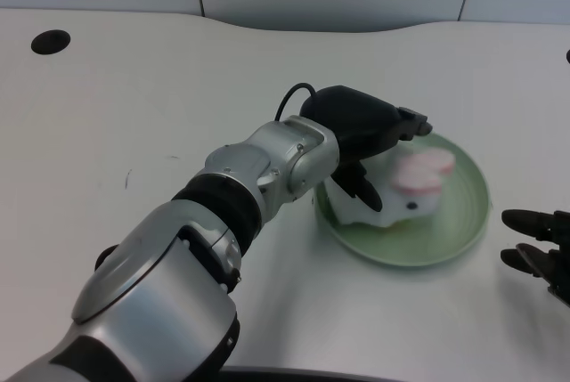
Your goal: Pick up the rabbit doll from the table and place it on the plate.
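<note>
The rabbit doll, white with pink ears, lies on the green plate, its ears pointing to the far right. My left hand hovers over the plate's left part, just behind and left of the doll. Its fingers are stretched out above the doll and do not wrap it. One finger hangs down in front of the doll's left end; I cannot tell whether it touches. The silver forearm hides the plate's left rim.
My right hand rests at the right edge, just beyond the plate. A dark round hole sits in the table at the far left. The table's back edge runs along a grey wall.
</note>
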`<action>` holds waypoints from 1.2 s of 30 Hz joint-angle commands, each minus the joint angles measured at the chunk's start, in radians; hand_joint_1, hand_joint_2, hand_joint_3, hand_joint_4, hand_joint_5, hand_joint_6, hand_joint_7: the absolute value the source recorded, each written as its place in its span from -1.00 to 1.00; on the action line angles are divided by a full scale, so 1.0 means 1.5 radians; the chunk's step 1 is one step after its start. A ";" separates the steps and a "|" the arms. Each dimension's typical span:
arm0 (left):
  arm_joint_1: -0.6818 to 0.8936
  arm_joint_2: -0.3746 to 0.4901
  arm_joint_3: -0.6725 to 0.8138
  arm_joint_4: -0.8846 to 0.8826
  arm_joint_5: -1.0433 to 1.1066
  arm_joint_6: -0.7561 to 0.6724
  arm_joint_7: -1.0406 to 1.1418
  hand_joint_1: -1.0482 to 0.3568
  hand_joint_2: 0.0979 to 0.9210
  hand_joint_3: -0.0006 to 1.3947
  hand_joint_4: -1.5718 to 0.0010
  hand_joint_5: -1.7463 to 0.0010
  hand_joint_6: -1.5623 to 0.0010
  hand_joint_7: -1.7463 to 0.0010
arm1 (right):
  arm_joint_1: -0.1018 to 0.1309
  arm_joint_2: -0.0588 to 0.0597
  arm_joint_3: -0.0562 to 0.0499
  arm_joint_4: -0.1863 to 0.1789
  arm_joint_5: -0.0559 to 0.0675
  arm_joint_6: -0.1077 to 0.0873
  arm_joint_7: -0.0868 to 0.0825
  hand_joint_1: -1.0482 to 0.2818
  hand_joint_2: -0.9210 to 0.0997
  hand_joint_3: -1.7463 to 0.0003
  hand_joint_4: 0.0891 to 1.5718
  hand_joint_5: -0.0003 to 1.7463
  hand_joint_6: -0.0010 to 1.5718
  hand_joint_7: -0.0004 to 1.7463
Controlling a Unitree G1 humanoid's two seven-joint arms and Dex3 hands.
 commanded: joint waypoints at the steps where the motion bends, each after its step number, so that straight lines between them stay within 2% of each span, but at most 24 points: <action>1: 0.000 0.004 0.001 0.000 -0.001 -0.009 0.008 -0.66 1.00 -0.94 0.95 1.00 0.89 1.00 | 0.008 -0.006 -0.004 -0.006 0.003 0.002 -0.001 -0.06 -1.00 0.83 0.32 -0.98 0.19 -1.00; 8: 0.001 0.000 0.009 -0.003 -0.005 -0.020 0.042 -0.69 0.97 -0.96 1.00 1.00 0.94 1.00 | 0.007 -0.009 -0.004 -0.006 0.001 0.007 -0.001 -0.07 -1.00 0.83 0.29 -1.00 0.19 -1.00; 11: 0.000 -0.001 0.015 -0.002 -0.009 -0.018 0.043 -0.71 0.97 -0.97 1.00 1.00 0.96 1.00 | 0.006 -0.009 -0.003 -0.006 -0.003 0.010 -0.004 -0.07 -1.00 0.83 0.28 -1.00 0.19 -1.00; 14: 0.000 0.006 0.034 -0.001 -0.027 -0.012 0.021 -0.71 0.97 -0.97 1.00 1.00 0.96 1.00 | 0.003 -0.008 -0.006 0.001 0.006 0.004 0.003 -0.05 -1.00 0.83 0.29 -0.99 0.19 -1.00; 17: 0.000 0.008 0.038 -0.001 -0.030 -0.012 0.018 -0.72 0.97 -0.97 1.00 1.00 0.96 1.00 | 0.002 -0.008 -0.007 0.003 0.007 0.002 0.005 -0.05 -1.00 0.83 0.29 -0.99 0.19 -1.00; 22: 0.034 0.065 0.133 -0.009 -0.132 -0.056 -0.065 -0.72 0.99 -0.98 1.00 1.00 0.99 1.00 | -0.001 -0.007 -0.013 0.013 0.019 -0.008 0.013 -0.04 -1.00 0.84 0.30 -0.99 0.20 -1.00; 24: 0.053 0.088 0.179 -0.016 -0.182 -0.075 -0.101 -0.74 1.00 -0.97 0.98 0.99 0.96 0.98 | -0.002 -0.008 -0.013 0.012 0.021 -0.002 0.014 -0.04 -1.00 0.84 0.30 -0.99 0.21 -0.99; 33: 0.062 0.097 0.199 -0.025 -0.204 -0.079 -0.127 -0.76 1.00 -0.96 0.97 0.98 0.95 0.98 | -0.002 -0.009 -0.013 0.012 0.023 0.001 0.014 -0.04 -1.00 0.85 0.30 -0.99 0.21 -0.99; 34: 0.106 0.134 0.247 -0.044 -0.262 -0.118 -0.168 -0.76 1.00 -0.96 0.97 0.98 0.95 0.98 | -0.002 -0.012 -0.014 0.011 0.022 0.003 0.014 -0.04 -1.00 0.85 0.30 -0.99 0.21 -0.99; 36: 0.179 0.188 0.316 -0.084 -0.351 -0.177 -0.241 -0.64 1.00 -0.81 0.86 0.92 0.90 0.96 | -0.003 -0.015 -0.015 0.010 0.020 0.004 0.012 -0.04 -1.00 0.84 0.29 -1.00 0.21 -0.99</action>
